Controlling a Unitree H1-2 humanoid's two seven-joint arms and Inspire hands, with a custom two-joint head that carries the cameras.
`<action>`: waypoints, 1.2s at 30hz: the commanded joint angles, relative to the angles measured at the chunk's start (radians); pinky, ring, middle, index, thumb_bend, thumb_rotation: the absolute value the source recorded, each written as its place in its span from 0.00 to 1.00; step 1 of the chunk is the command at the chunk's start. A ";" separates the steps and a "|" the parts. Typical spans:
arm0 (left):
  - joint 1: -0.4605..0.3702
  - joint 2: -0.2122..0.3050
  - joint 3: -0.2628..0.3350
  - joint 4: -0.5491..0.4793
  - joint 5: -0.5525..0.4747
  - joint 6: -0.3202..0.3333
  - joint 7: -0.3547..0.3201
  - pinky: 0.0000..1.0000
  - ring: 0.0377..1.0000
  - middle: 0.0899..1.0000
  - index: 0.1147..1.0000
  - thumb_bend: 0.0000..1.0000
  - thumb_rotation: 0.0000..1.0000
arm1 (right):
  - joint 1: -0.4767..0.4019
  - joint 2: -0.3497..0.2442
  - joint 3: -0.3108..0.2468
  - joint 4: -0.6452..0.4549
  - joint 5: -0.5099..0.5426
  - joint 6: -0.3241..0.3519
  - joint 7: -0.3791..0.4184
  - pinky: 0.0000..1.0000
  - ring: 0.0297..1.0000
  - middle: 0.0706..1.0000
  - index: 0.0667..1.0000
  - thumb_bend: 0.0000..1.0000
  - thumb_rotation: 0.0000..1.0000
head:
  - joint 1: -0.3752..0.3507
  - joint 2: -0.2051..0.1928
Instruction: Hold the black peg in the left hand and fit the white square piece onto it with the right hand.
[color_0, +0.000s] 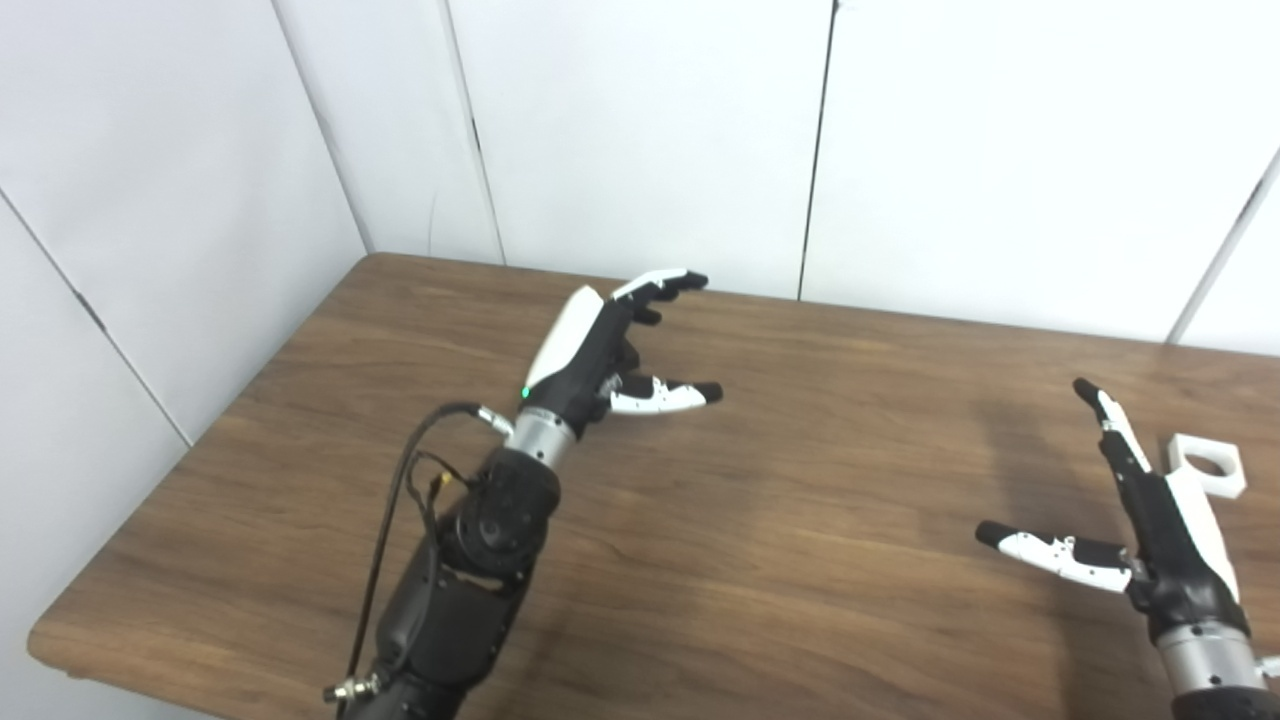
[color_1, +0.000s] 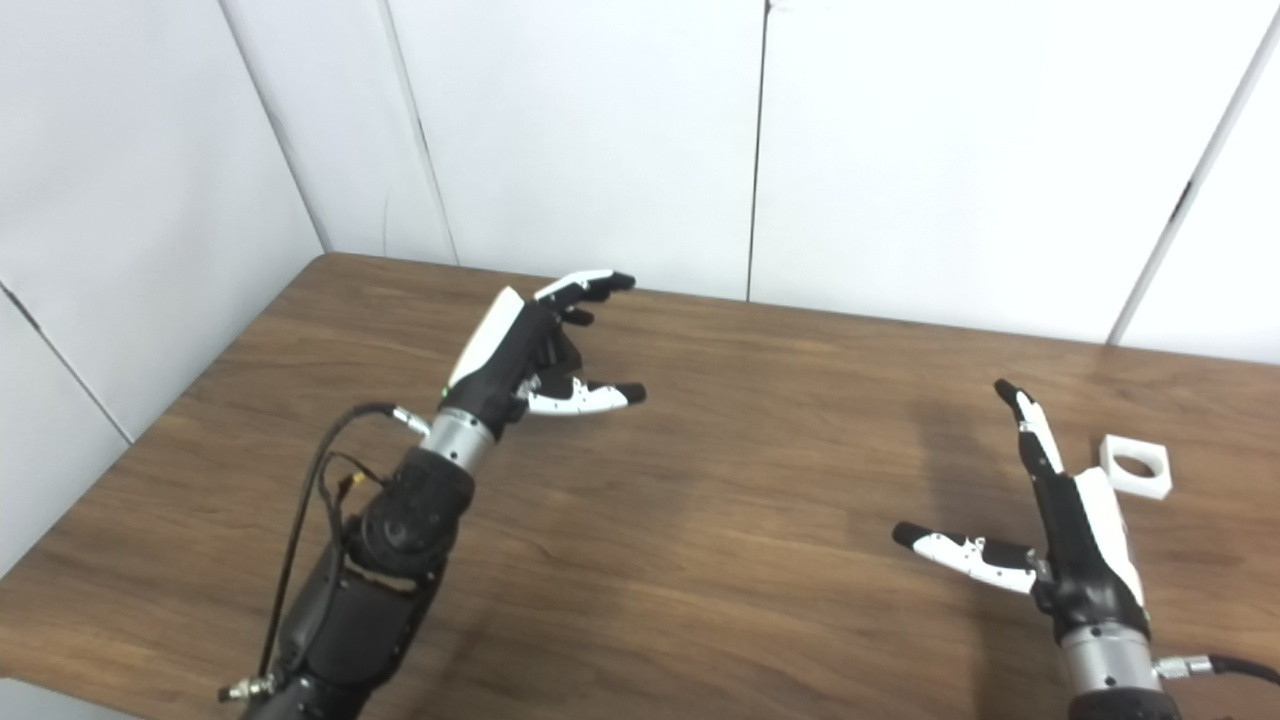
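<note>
Both hands, left hand (color_0: 600, 350) and right hand (color_1: 1075, 540), hang empty with fingers apart; no peg visible, so I'd square my right over the white square piece (color_1: 1136, 466) beside it.

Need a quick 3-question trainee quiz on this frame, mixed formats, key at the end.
1. True or false: the left robot hand holds the black peg.
2. The white square piece lies on the table nearest which hand: A left, B right?
3. Fill in: the hole in the white piece faces ____.

Key: 1 false, it is open and no peg is in view; 2 B; 3 up.
</note>
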 joint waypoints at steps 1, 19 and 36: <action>-0.069 0.043 0.012 -0.026 0.044 0.002 0.023 0.71 0.81 0.83 0.75 0.69 0.07 | -0.035 -0.006 -0.009 -0.041 -0.009 -0.004 -0.001 0.95 1.00 0.99 0.95 0.84 0.17 | 0.004 0.001; -0.206 0.170 -0.036 0.021 0.331 0.221 -0.011 0.81 0.97 0.98 0.80 0.79 0.29 | -0.030 0.001 -0.004 -0.055 -0.014 0.020 0.003 0.96 1.00 0.99 0.95 0.84 0.17 | 0.010 0.001; -0.312 0.253 -0.175 0.176 0.487 0.360 -0.159 0.94 1.00 1.00 0.76 0.91 0.43 | -0.026 0.004 -0.008 -0.044 -0.014 -0.001 0.000 0.96 1.00 0.99 0.95 0.82 0.19 | 0.006 0.008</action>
